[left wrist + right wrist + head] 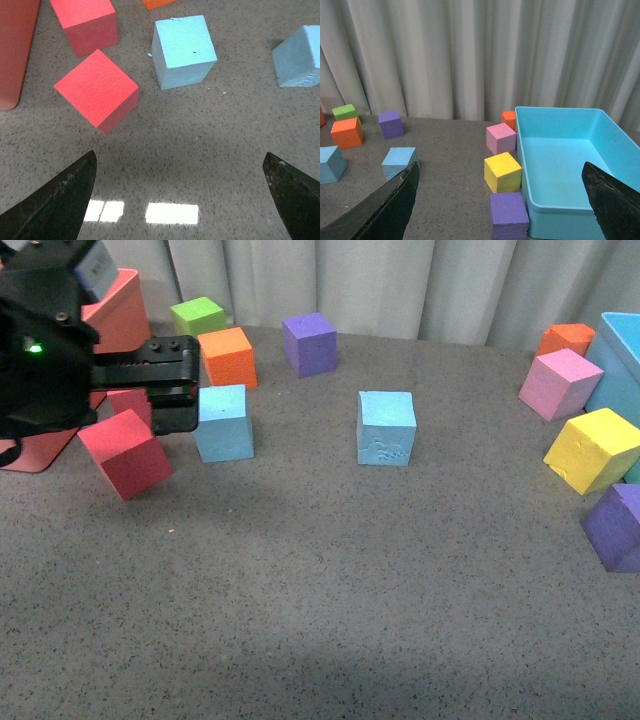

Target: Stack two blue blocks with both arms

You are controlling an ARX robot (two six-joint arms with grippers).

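Sitting flat: smooth block [223,422]; dented block [386,427]

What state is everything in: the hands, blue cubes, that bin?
Left black robot hand, open, empty.
Right black robot hand, open, empty.
Smooth sky-blue foam cube, flat on the table, unstacked.
Dented sky-blue foam cube, flat on the table, unstacked.
Large light blue plastic bin, empty where visible.
Nearer red foam cube, tilted.

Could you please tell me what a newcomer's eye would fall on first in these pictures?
The black left gripper looms at the far left of the front view, jaws open, close to a smooth blue block. A second, dented blue block sits apart from it near the table's middle. On the right, a large light blue bin stands with a yellow cube beside it.
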